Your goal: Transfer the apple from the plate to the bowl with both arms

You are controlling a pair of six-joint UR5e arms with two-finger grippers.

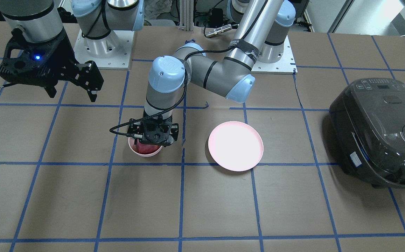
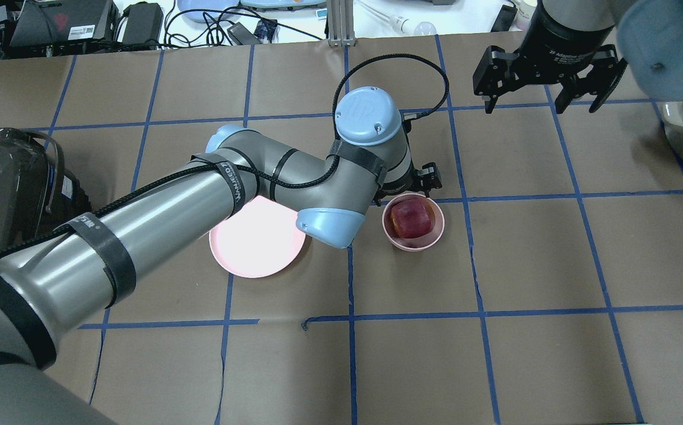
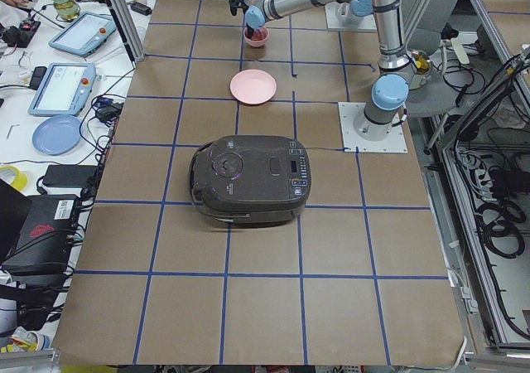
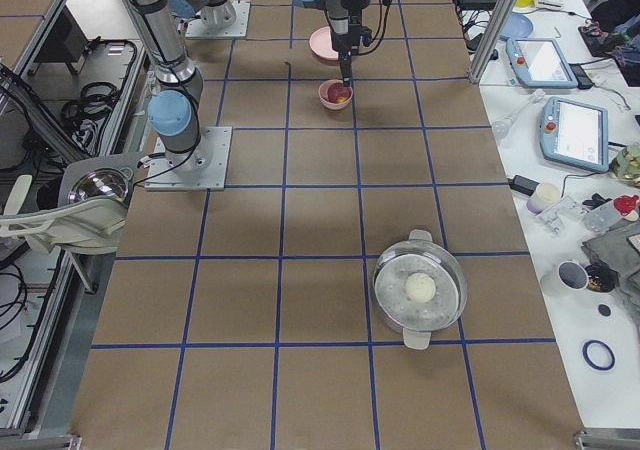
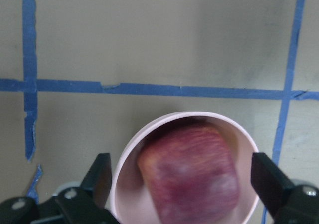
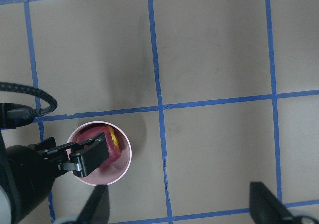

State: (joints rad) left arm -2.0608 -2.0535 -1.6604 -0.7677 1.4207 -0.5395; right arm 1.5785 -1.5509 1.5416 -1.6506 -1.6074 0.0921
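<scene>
You would have found the small, roundish dark red apple (image 2: 411, 217) inside the small deep pale pink bowl (image 2: 439, 227). The bowl stood on your brown paper-covered table (image 2: 494, 366) with its grid of blue tape.

The black two-finger left gripper (image 5: 180, 159) hung directly above the bowl and pointed straight down. Its jaws were spread wide, with one finger (image 5: 101, 170) to each side of the bowl's rim. It was released and gripped nothing. In the wrist view, no finger touched the apple.

The wide, shallow pale pink plate (image 2: 258, 251) lay near the bowl, on the side toward the robot's left, and nothing lay on it. Further from the bowl on that same side stood the big dark grey rice cooker (image 1: 381, 133).

The black right gripper (image 2: 542, 97) was well apart from the bowl, raised over the table on the bowl's other side. Its jaws were also spread apart and held nothing.
</scene>
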